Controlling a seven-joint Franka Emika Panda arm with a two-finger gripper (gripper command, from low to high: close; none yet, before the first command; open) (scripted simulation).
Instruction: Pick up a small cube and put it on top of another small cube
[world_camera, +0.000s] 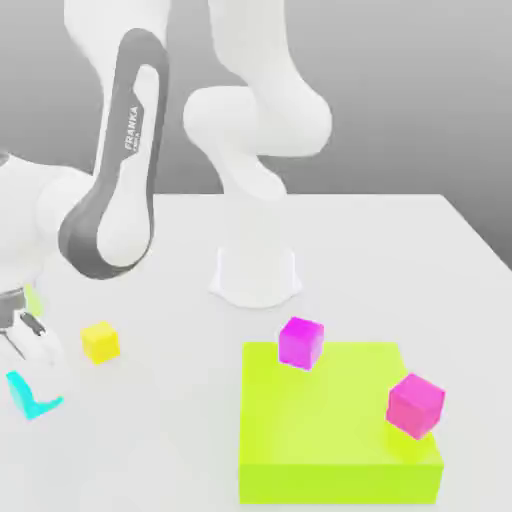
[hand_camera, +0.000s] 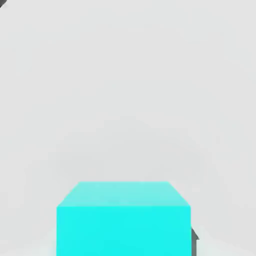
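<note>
The small cube (world_camera: 17, 390), plain cyan, rests on the white table at the exterior view's far left. Part of it is covered by a white finger of my gripper (world_camera: 35, 382), which reaches down onto it from above. From the hand view the same cyan cube (hand_camera: 123, 220) sits close up between the fingers, and one dark fingertip (hand_camera: 194, 235) touches its side. The gripper is shut on this cube, which looks to be still on the table. A yellow cube (world_camera: 100, 341) of the same size stands a short way to the exterior view's right of it.
A flat lime-green block (world_camera: 335, 440) lies at the front right, with one magenta cube (world_camera: 302, 342) at its back edge and another magenta cube (world_camera: 415, 404) on its right side. The robot's white base (world_camera: 255, 272) stands mid-table. A bit of lime green (world_camera: 35, 297) shows behind the arm.
</note>
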